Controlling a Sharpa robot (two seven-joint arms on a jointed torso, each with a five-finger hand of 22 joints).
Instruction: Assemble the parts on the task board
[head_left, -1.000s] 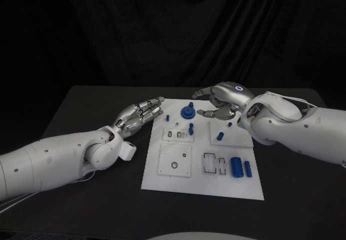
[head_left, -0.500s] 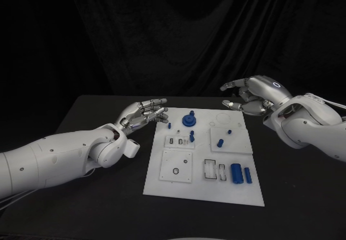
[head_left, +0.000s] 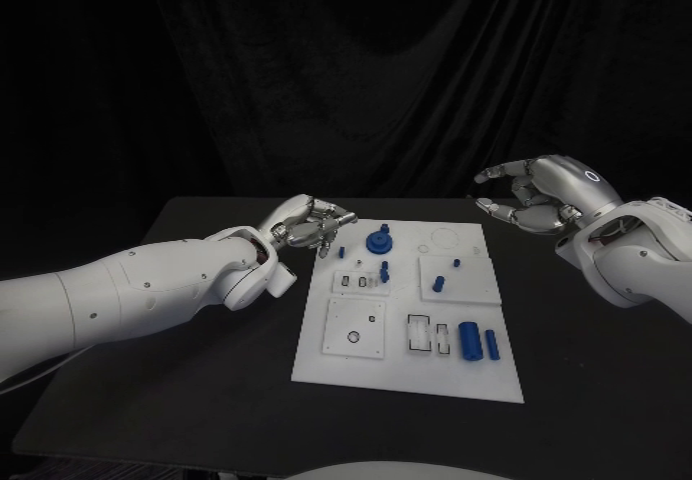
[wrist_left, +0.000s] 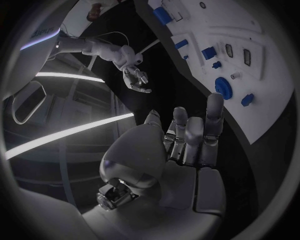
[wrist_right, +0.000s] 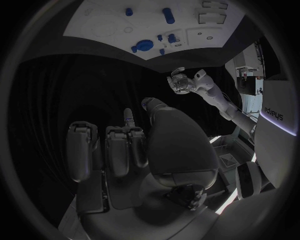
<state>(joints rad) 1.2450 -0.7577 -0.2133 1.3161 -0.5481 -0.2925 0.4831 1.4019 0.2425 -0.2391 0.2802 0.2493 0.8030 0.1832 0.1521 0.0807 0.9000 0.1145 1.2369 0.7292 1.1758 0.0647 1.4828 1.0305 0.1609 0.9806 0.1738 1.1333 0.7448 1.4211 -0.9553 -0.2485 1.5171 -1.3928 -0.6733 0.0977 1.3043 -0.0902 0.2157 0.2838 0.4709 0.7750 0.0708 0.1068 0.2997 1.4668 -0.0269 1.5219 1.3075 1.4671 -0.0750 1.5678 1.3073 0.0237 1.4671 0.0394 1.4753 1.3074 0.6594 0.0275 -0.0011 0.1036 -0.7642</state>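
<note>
The white task board (head_left: 411, 375) lies in the middle of the table with several blue parts on it. A round blue part (head_left: 379, 241) stands near the far edge, small pegs (head_left: 385, 268) around it, and a thick cylinder (head_left: 470, 338) near the right edge. My left hand (head_left: 307, 224) hovers at the board's far left corner, fingers curled in on nothing. My right hand (head_left: 541, 195) is raised clear of the board beyond its far right corner, fingers arched like a claw. In the right wrist view a small blue speck (wrist_right: 128, 120) sits by a fingertip; I cannot tell whether it is a part.
The black table (head_left: 188, 370) runs wide on both sides of the board. A black curtain hangs behind it. The left wrist view looks along the board (wrist_left: 262, 120) to my right hand (wrist_left: 136, 80); the right wrist view takes in my left hand (wrist_right: 180, 82).
My right hand has lifted off the board's far right area and drawn back to the right. My left hand's fingers, spread flat before, have curled in.
</note>
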